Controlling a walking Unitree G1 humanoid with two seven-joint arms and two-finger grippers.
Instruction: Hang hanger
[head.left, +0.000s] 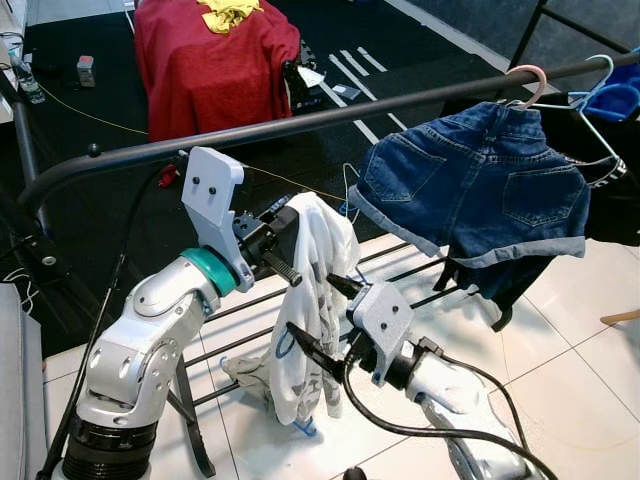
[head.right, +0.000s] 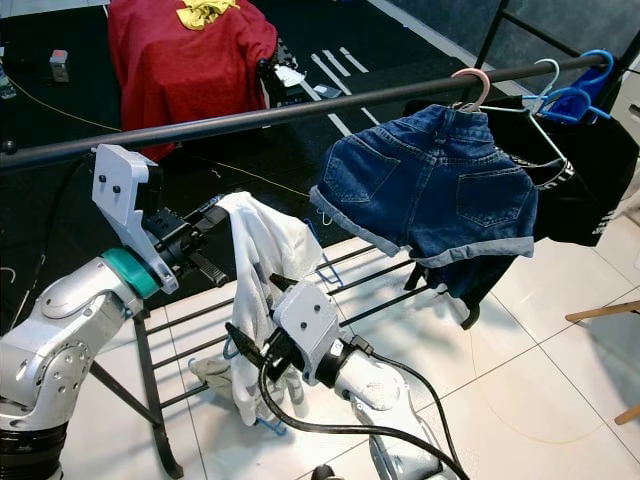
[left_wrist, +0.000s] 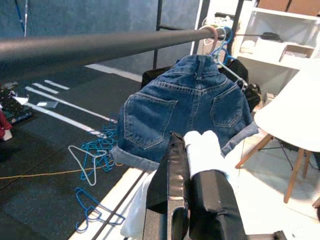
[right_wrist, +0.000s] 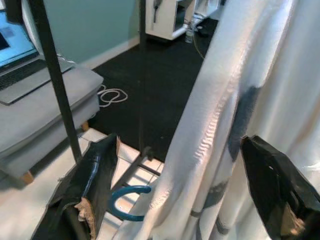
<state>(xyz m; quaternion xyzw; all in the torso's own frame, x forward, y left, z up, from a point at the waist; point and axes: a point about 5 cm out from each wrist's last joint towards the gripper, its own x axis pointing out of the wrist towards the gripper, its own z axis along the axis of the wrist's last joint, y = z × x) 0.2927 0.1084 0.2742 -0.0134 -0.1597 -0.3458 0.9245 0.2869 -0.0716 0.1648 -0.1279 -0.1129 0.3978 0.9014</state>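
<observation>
Left eye view: below the black rail (head.left: 300, 125), the left pincer (head.left: 275, 240) is clamped on the top of a white garment (head.left: 315, 300) that drapes down from it. The right pincer (head.left: 325, 320), fingers apart, straddles the cloth lower down. Farther along the rail, denim shorts (head.left: 475, 185) hang from a pink hanger (head.left: 528, 85).

Right eye view: a blue hanger (head.right: 585, 85) hooks the rail just beyond the shorts.

Left wrist view: white cloth sits pinched between the black fingers (left_wrist: 172, 185), the rail above.

Right wrist view: a blue hanger hook (right_wrist: 127, 200) peeks from under the garment, between the spread fingers.
</observation>
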